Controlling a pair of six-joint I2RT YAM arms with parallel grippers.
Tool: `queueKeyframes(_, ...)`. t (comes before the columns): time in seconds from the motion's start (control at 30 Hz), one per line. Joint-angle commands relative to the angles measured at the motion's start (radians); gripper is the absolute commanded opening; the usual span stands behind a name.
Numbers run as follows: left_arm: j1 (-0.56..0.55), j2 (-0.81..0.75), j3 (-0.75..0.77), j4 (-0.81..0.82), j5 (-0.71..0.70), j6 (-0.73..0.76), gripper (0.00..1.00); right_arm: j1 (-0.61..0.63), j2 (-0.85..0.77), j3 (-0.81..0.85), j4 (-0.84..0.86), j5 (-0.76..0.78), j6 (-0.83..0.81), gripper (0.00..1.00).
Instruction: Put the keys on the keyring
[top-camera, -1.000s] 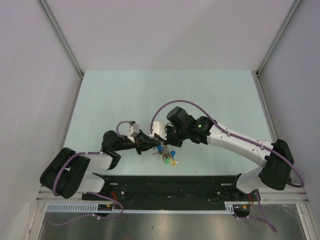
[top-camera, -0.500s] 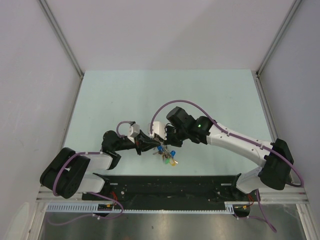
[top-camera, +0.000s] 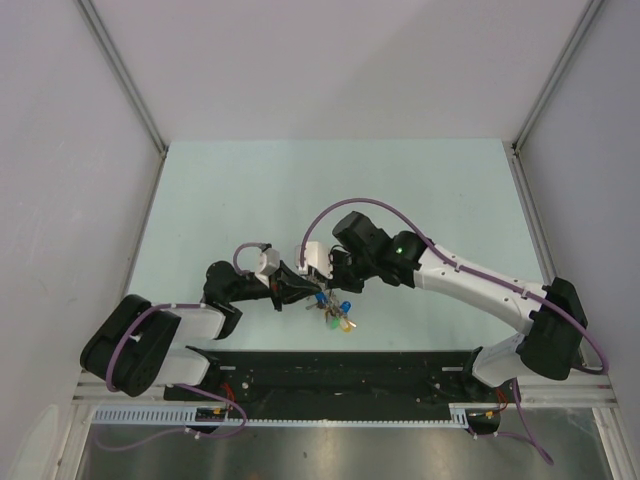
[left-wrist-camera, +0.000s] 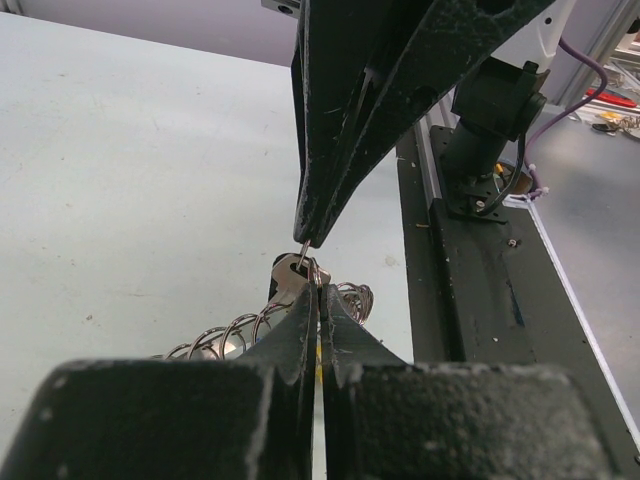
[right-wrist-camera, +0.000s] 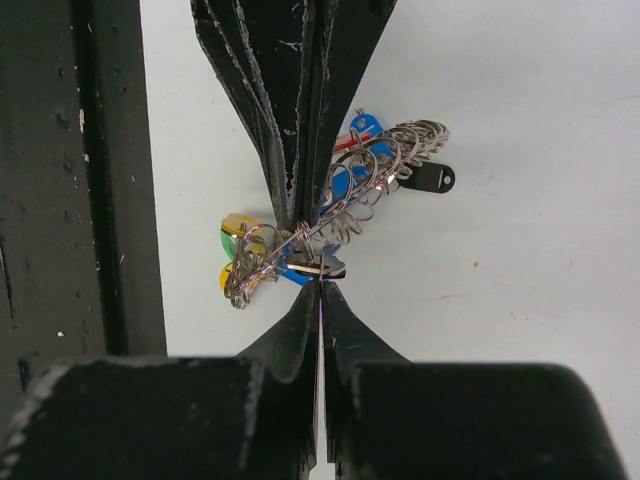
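Observation:
The keyring (right-wrist-camera: 345, 205) is a thin silver wire strung with many small rings and keys with blue, red, yellow, green and black (right-wrist-camera: 430, 178) heads. It shows as a coloured bunch (top-camera: 336, 313) in the top view, hanging just above the table. My left gripper (left-wrist-camera: 320, 287) is shut on the keyring's wire; it enters the right wrist view (right-wrist-camera: 300, 225) from above. My right gripper (right-wrist-camera: 320, 286) is shut on a thin wire loop at a silver key (left-wrist-camera: 289, 274); its tip (left-wrist-camera: 304, 241) points down in the left wrist view. The two grippers meet tip to tip (top-camera: 318, 283).
The black base rail (top-camera: 330, 372) runs along the near edge, just in front of the keys, and shows in the left wrist view (left-wrist-camera: 470, 300) too. The pale table (top-camera: 330, 190) stretches beyond the grippers. Purple cables loop over both wrists.

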Motion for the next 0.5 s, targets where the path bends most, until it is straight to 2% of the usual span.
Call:
queueKeyframes(0.0,-0.004,0.007,0.033,0.443,0.018,0.012,0.0,0.007,-0.008,0.049,-0.001,-0.017,-0.019,0.0)
queueKeyframes(0.2,-0.003,-0.007,0.022,0.445,-0.012,0.022,0.0,-0.007,0.006,0.049,-0.033,0.026,0.013,0.0)
queueKeyframes(0.47,0.025,-0.035,-0.027,0.443,-0.096,0.072,0.01,-0.086,0.024,0.049,-0.253,0.182,0.1,0.0)
